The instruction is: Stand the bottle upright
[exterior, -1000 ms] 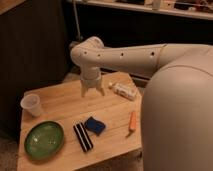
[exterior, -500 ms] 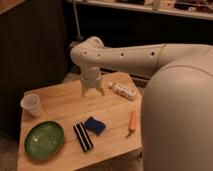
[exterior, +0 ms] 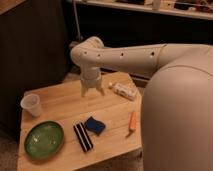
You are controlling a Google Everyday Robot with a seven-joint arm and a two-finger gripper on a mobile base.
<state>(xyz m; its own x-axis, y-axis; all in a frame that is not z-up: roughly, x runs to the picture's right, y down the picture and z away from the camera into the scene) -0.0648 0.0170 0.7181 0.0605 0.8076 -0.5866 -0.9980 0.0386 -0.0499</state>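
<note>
White hand (exterior: 91,93) over tan table (exterior: 60,102), whitish bottle (exterior: 123,91), green plate (exterior: 28,142), blue sponge (exterior: 95,125), black-white striped bar (exterior: 83,136)

Arm (exterior: 127,54) is smooth cream-white tube w/ row of small dark holes along its side & round joint. Body shell (exterior: 180,117) big, rounded, same white. Gripper (exterior: 92,91) white, jaws apart, over table (exterior: 60,100).

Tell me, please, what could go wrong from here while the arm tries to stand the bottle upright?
1. The bottle lies on its side near the far right edge of the table. A nudge from the open end effector, which hangs over the table just left of it, could roll it off.
2. Once stood up, the slim bottle might tip over when released.
</note>
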